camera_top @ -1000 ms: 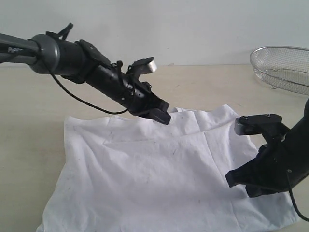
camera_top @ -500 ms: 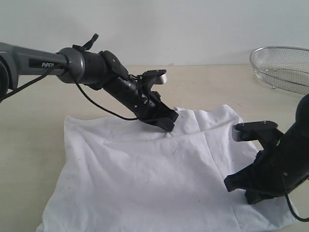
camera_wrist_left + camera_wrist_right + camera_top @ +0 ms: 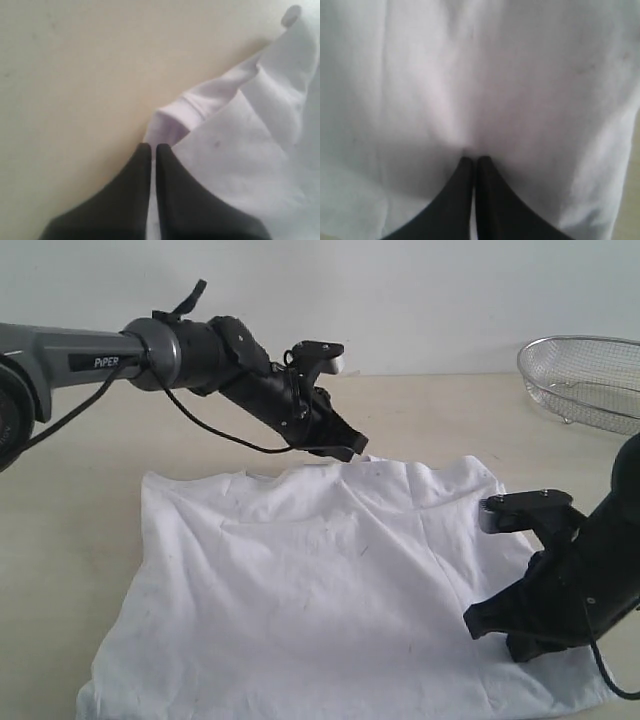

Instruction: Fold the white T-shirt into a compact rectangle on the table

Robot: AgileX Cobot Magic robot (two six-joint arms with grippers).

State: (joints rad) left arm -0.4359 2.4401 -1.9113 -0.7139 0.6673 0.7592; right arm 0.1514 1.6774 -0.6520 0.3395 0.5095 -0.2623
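The white T-shirt [image 3: 300, 590] lies spread on the table [image 3: 80, 440]. The left gripper [image 3: 345, 450] is clamped on its far edge, held slightly raised. The right gripper [image 3: 478, 622] is shut, resting on cloth near its right side.

Rumpled white T-shirt [image 3: 330, 590] flat on beige table [image 3: 80, 440]

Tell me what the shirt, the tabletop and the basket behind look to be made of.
The white T-shirt: soft matte knit, likely cotton; it creases and drapes.
The table: smooth pale beige with a faint sheen; laminate or wood, cannot tell.
The basket: silvery wire mesh, probably metal; see-through weave, glinting rim.
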